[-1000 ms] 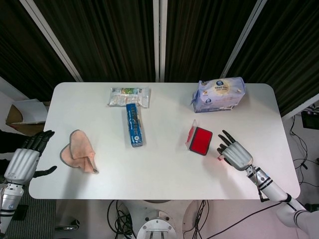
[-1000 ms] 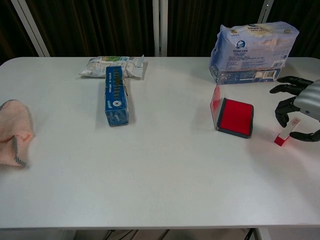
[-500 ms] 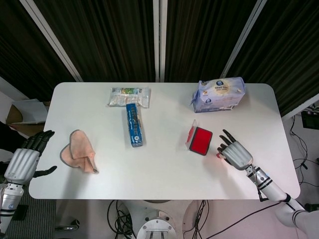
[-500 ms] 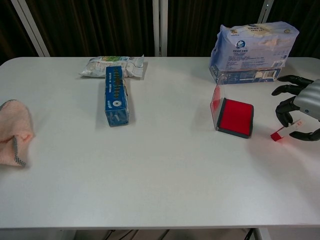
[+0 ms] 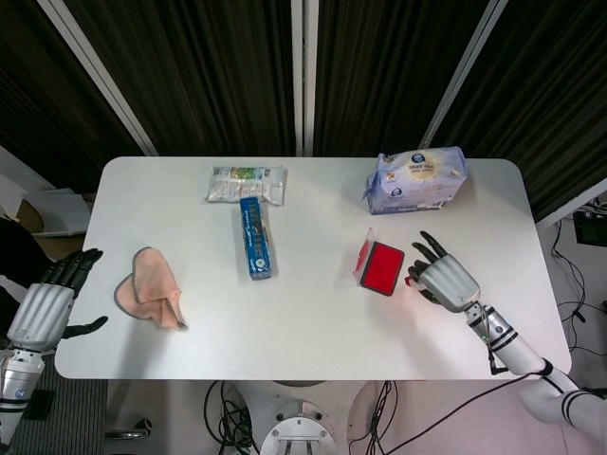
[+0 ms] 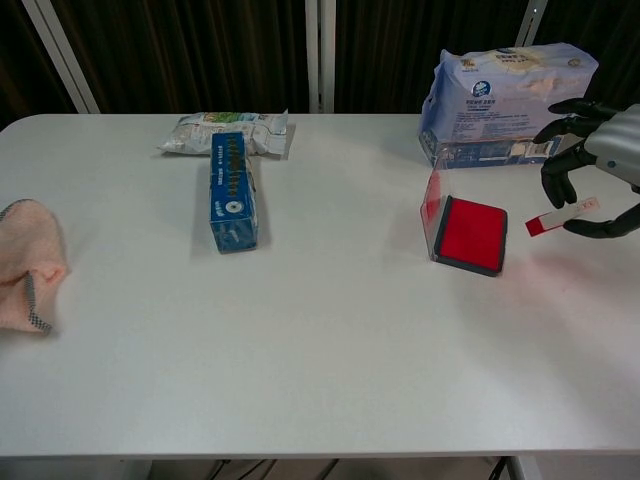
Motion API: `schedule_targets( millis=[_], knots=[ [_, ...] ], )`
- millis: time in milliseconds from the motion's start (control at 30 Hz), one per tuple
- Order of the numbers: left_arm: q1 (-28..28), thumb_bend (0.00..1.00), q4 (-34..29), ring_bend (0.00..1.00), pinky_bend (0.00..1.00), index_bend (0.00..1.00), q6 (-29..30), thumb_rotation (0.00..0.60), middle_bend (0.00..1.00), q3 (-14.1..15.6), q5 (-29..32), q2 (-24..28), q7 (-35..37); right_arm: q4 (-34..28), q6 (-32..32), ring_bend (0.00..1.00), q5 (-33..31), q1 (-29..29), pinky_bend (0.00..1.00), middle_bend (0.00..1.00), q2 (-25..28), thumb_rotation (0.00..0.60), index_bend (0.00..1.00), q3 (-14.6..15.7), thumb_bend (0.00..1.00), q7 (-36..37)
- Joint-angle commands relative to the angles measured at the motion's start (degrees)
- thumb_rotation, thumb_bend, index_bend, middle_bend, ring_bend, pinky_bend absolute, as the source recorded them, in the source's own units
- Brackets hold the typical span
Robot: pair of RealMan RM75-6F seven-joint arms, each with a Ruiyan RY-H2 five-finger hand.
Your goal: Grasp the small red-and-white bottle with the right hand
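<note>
The small red-and-white bottle [image 6: 559, 216] hangs lengthwise above the table, pinched in my right hand [image 6: 597, 165] with its red end pointing left. In the head view the right hand [image 5: 444, 282] covers nearly all of it; only a red tip [image 5: 410, 282] shows beside the fingers. It hovers just right of the red open-lidded box [image 6: 469, 233] [image 5: 381, 267]. My left hand [image 5: 45, 305] stays off the table's left edge, fingers apart and holding nothing.
A blue-white tissue pack [image 5: 417, 178] stands at the back right. A blue box [image 5: 255, 237] and a snack bag [image 5: 246, 183] lie at the back centre. A pink cloth [image 5: 152, 287] lies at the left.
The right hand closed on the bottle and lifted it off the table, moving up and toward the red box. The left hand has not moved.
</note>
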State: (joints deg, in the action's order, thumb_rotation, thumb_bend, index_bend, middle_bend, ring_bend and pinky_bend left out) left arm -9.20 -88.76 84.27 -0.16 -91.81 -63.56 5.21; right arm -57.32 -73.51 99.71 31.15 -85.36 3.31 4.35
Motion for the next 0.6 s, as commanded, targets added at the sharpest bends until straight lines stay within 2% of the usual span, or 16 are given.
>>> schedule_targets(
  millis=[33, 100, 200, 600],
  knots=[
    [0.0, 0.02, 0.4, 0.08, 0.18, 0.06, -0.1, 0.597, 0.09, 0.0, 0.1, -0.3, 0.4, -16.4, 14.6, 0.16, -7.8, 5.4, 0.00, 0.59, 8.3, 0.600, 0.69, -3.7, 0.27, -8.9],
    [0.0, 0.02, 0.7, 0.08, 0.18, 0.06, -0.2, 0.597, 0.09, 0.1, 0.0, -0.5, 0.8, -22.2, 19.4, 0.16, -11.5, 7.2, 0.00, 0.59, 10.3, 0.600, 0.70, -5.3, 0.27, -12.7],
    [0.0, 0.02, 1.1, 0.08, 0.18, 0.06, -0.2, 0.596, 0.09, 0.2, 0.0, -0.5, 1.2, -26.0, 23.3, 0.16, -15.2, 9.2, 0.00, 0.59, 10.9, 0.600, 0.70, -7.1, 0.27, -17.1],
    [0.3, 0.02, 2.5, 0.08, 0.18, 0.06, -0.1, 0.597, 0.09, 0.0, 0.7, -0.2, 3.3, -27.8, 33.2, 0.16, -29.4, 14.2, 0.00, 0.59, 8.5, 0.600, 0.70, -10.1, 0.28, -23.7]
  ],
)
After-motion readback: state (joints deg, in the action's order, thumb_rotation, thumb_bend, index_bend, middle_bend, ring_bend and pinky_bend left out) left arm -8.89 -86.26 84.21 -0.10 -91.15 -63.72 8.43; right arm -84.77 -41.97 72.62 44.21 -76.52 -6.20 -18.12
